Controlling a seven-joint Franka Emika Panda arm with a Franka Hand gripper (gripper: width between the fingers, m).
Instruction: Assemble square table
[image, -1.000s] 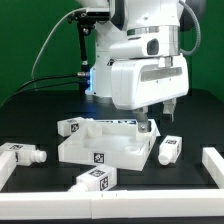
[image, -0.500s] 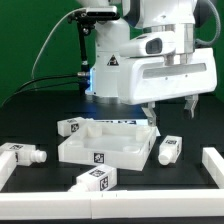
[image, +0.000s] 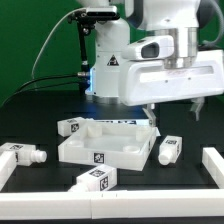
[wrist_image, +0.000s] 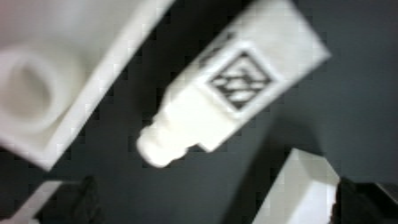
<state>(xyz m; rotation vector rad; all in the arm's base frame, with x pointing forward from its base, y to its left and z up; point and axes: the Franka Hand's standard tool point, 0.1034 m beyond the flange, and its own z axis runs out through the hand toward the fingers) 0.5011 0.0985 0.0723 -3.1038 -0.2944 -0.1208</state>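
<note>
The white square panel (image: 105, 146) lies on the black table with its raised rim and corner sockets up. Four stubby white tagged legs lie loose: one to the exterior view's right of the panel (image: 168, 150), one at its far left corner (image: 70, 127), one at the left (image: 22, 155) and one in front (image: 95, 180). My gripper (image: 173, 110) is open and empty, hanging well above the right leg. In the wrist view that leg (wrist_image: 222, 85) lies below my gripper (wrist_image: 217, 205), beside a corner of the panel (wrist_image: 50, 85).
Long white border pieces stand at the exterior view's left (image: 6, 176) and right (image: 212, 164); one end shows in the wrist view (wrist_image: 302, 188). The marker board (image: 124, 122) lies just behind the panel. The arm's bulky body fills the space over the panel's back.
The gripper has moved from over the panel's right corner toward the exterior view's right and slightly up, now over the right leg. No part has moved.
</note>
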